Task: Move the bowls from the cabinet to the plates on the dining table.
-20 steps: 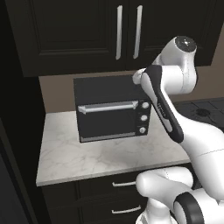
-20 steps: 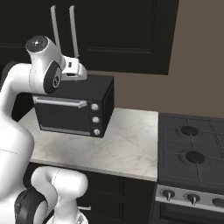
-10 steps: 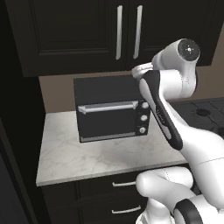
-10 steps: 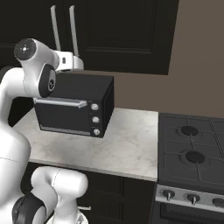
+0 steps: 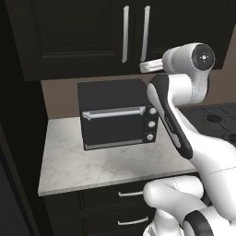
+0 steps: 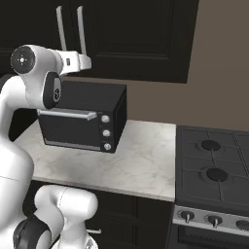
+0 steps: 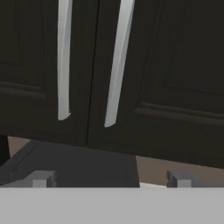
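Above toaster oven (image 5: 117,114): black-brown panelled cabinet (image 5: 87,37), doors shut; claw (image 7: 109,177) spread wide, empty.

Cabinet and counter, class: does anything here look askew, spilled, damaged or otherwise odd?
Nothing stands out. The cabinet doors are shut, their handles straight and parallel. The toaster oven sits upright on the marble counter, door closed. The tool is open and holds nothing, below the handles.

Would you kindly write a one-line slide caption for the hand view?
Open end effector facing the closed cabinet doors and their two silver handles, above the black toaster oven.
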Controlling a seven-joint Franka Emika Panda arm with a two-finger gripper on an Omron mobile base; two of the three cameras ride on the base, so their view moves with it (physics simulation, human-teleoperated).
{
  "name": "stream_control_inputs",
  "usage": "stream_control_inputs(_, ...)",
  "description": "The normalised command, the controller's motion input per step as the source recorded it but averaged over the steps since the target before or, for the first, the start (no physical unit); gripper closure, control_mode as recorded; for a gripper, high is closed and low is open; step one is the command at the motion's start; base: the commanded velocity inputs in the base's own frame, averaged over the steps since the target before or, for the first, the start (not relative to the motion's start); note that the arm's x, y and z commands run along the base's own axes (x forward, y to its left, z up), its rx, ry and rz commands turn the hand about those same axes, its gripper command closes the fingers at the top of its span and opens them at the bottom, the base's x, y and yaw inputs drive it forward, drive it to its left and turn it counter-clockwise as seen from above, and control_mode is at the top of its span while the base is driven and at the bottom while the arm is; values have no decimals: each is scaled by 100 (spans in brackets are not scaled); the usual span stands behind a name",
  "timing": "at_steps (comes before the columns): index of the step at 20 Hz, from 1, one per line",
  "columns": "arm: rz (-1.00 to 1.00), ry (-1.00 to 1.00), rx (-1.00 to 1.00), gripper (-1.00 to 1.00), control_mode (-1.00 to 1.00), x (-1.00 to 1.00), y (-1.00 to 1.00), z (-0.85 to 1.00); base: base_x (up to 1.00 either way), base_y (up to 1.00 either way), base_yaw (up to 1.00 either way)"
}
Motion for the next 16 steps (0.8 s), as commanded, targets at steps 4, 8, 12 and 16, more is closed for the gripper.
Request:
stream_control_inputs(4,0,-12,0,-100,-100,2,2,33,0,0,0)
stream_control_inputs(8,0,-6,1,-100,-100,6,3,23,0,0,0)
stream_control_inputs(12,0,-3,1,-100,-100,7,3,19,0,0,0)
stream_control_inputs(16,0,-2,1,-100,-100,6,2,12,0,0,0)
